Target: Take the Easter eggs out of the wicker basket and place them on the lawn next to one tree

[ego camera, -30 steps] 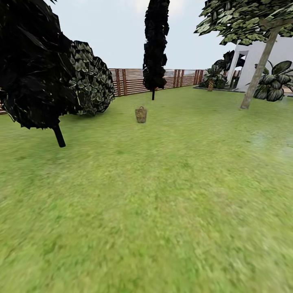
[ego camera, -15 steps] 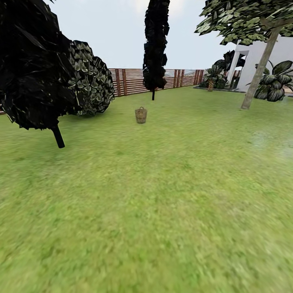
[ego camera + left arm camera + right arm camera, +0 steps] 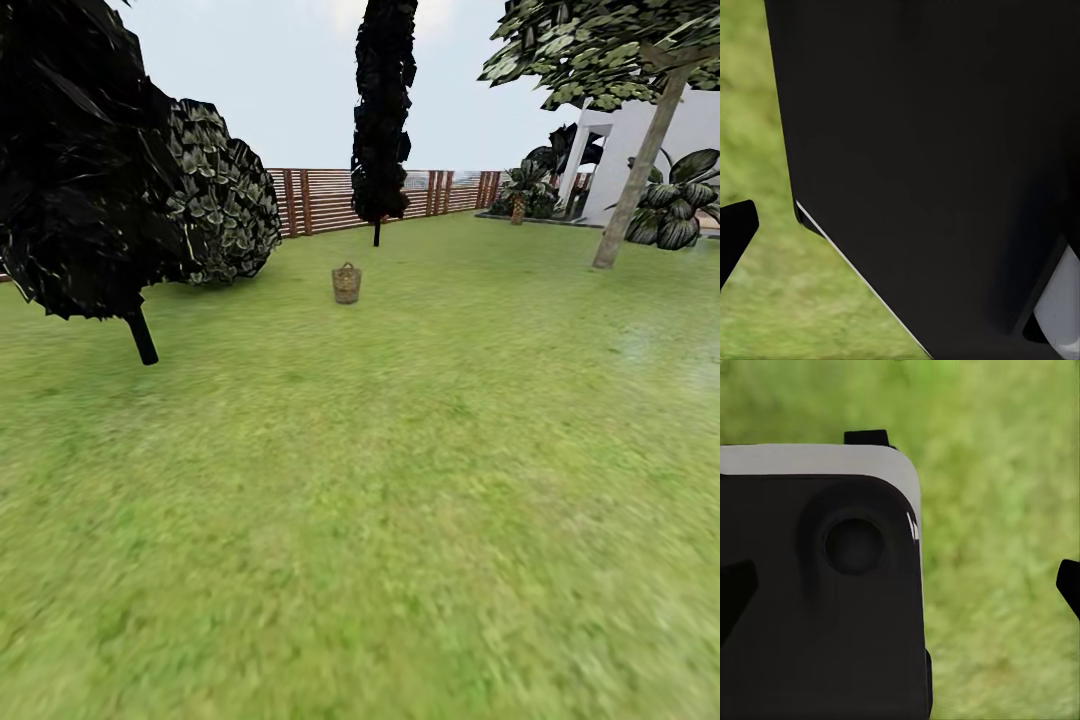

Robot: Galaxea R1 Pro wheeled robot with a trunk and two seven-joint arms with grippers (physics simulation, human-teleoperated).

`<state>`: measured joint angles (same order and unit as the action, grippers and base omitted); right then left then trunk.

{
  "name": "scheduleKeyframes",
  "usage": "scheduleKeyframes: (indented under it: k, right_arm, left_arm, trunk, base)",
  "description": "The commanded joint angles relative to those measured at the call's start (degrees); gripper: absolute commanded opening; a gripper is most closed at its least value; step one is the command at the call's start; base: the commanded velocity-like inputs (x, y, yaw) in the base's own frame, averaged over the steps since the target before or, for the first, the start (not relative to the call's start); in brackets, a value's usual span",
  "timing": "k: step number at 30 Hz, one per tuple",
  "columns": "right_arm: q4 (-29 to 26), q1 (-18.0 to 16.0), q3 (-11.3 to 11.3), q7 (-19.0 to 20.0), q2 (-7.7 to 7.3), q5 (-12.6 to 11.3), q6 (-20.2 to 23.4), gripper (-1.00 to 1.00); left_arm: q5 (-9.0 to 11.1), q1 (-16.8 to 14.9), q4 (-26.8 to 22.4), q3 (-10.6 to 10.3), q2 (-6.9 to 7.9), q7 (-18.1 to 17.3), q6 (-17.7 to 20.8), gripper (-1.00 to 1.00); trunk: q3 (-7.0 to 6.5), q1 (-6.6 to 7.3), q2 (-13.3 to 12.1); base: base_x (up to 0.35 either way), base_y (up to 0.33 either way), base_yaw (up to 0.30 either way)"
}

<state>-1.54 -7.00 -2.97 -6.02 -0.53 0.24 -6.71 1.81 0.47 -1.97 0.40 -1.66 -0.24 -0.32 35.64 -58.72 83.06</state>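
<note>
The wicker basket [image 3: 346, 283] stands small and far off on the lawn [image 3: 400, 480], straight ahead in the head view. Whatever is inside it is hidden at this distance, so the Easter eggs are out of sight. A tree [image 3: 630, 190] with a leaning grey-brown trunk rises at the right, near the white house. In the left wrist view, one dark fingertip [image 3: 735, 232] of my left gripper [image 3: 900, 225] sits at the frame's edge over grass. My right gripper [image 3: 900, 585] is open, its fingertips [image 3: 1069, 585] wide apart over grass, holding nothing.
A dark narrow columnar tree [image 3: 383, 110] stands behind the basket. A black-leaved tree [image 3: 80, 160] with a thin trunk and a round bush [image 3: 225, 195] stand at the left. A slatted wooden fence [image 3: 330, 198] closes the back. Palms [image 3: 520, 190] and the house [image 3: 650, 140] are at the right. The robot's dark body [image 3: 945, 150] blocks much of both wrist views.
The whole head picture has shifted very slightly, so the camera has crept. The basket and trees keep their places on the lawn.
</note>
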Motion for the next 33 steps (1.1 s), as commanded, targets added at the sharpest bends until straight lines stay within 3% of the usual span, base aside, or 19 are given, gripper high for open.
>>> scheduleKeyframes:
  k: [1,11,33]
  right_arm:
    - [0.07,-0.03,-0.28,-0.04,0.01,0.03,-0.24,1.00]
    - [0.07,-0.03,-0.28,-0.04,0.01,0.03,-0.24,1.00]
    - [0.05,-0.03,-0.28,-0.04,0.01,0.03,-0.24,1.00]
  left_arm:
    - [0.17,0.03,-0.09,0.03,-0.01,-0.02,-0.03,1.00]
    - [0.21,0.01,-0.05,0.04,-0.01,-0.02,0.05,1.00]
    - [0.20,0.00,-0.05,0.04,-0.01,-0.02,0.05,1.00]
  trunk:
    - [0.04,-0.01,0.02]
    - [0.04,-0.01,0.02]
    - [0.04,-0.01,0.02]
  base:
    - [0.114,0.000,0.000]
    - [0.207,0.000,0.000]
    - [0.336,0.000,0.000]
